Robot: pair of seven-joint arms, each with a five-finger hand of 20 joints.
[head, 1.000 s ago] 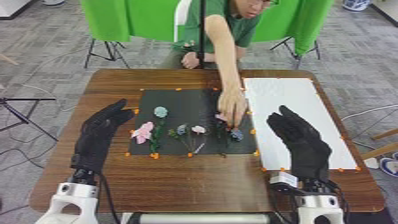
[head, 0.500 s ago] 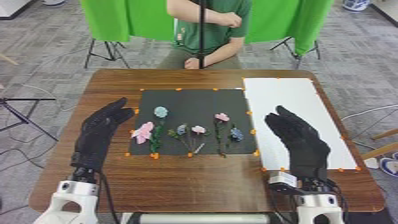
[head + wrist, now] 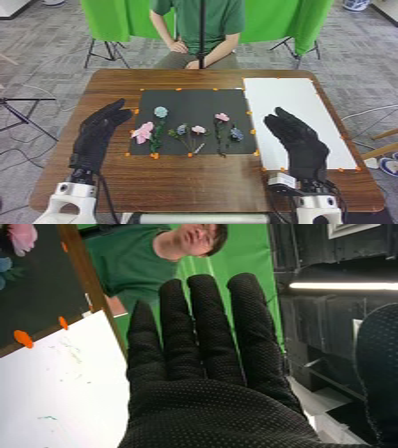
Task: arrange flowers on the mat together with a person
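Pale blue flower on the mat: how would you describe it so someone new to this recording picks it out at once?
On the brown table, find the black mat left of the white sheet. Near its left side, the pale blue flower lies beyond a pink flower. Its bloom is paler and larger than the darker blue blooms.

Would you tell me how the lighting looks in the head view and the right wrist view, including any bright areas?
Head view: fairly even light, the white sheet standing out brightly beside the black mat. Right wrist view: a lit strip lamp glows against a dark background, while the right hand stays dark, its glove's dotted texture visible.
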